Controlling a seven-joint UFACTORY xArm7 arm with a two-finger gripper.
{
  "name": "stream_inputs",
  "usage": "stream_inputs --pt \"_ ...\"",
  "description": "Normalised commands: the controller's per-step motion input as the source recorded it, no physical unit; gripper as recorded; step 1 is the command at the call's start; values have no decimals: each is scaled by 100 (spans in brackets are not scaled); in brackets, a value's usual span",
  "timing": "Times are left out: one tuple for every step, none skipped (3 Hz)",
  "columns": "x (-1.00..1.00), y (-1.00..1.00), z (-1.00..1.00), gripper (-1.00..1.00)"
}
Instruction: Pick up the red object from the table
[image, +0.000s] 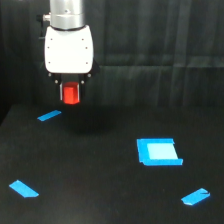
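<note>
My gripper (70, 93) is closed on the red object (71, 94), which sits between my two dark fingers (62, 92), lifted clear above the table (100, 170). On the table lie three blue tape strips (49, 116) and a blue square (158, 151).

You see the red object (71, 93) as a small, stubby red-orange block, upright, with its top edge tucked under the white body of the gripper (70, 94). It sits between the two dark fingers (61, 92), which close against its sides. It hangs clear above the counter (100, 170), a wide matte black surface, with a faint dark shadow on the counter below it. You find it toward the exterior view's left, above the far part of the counter.
</note>
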Motion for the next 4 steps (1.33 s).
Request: stream_inputs --pt "0 -6 0 -88" --pt "0 5 0 -85" --pt "5 6 -7 -90" --pt "-1 6 -5 -98"
